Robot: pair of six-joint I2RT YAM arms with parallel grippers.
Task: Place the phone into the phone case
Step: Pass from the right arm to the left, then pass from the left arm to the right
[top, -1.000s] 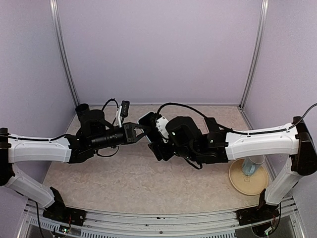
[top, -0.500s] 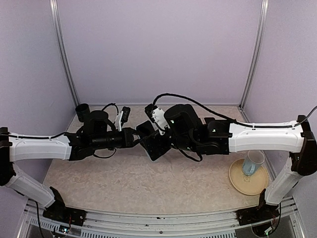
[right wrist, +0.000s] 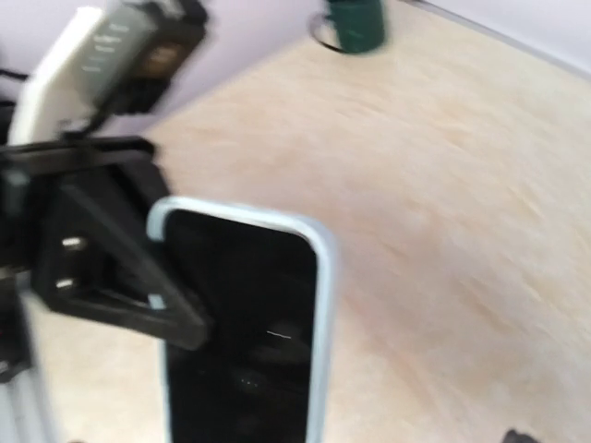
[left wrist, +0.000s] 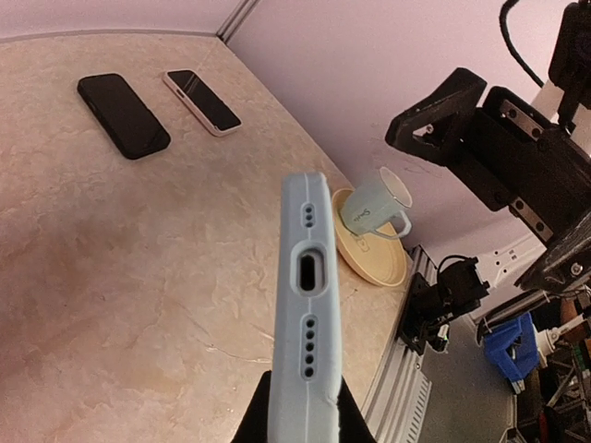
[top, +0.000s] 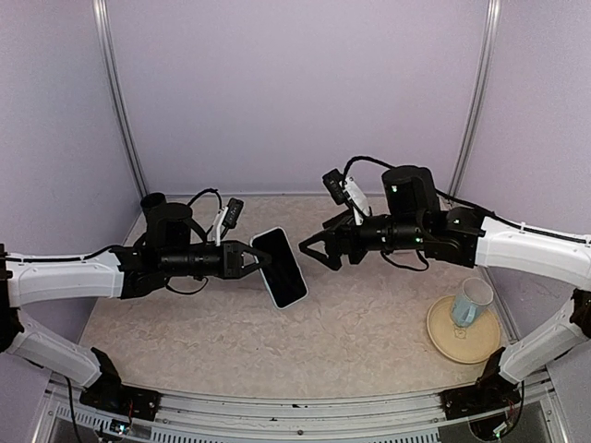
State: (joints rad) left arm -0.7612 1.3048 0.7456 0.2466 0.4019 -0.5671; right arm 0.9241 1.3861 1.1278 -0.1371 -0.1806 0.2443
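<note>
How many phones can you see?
3. One cased phone in the left gripper; a black phone and a pink-edged phone side by side on the table. Others may be hidden.

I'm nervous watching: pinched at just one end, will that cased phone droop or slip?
Likely stiff: the cased phone juts from the left fingers without sagging. It may pivot, being pinched at one end only. Its rubbery-looking case probably resists slipping.
</note>
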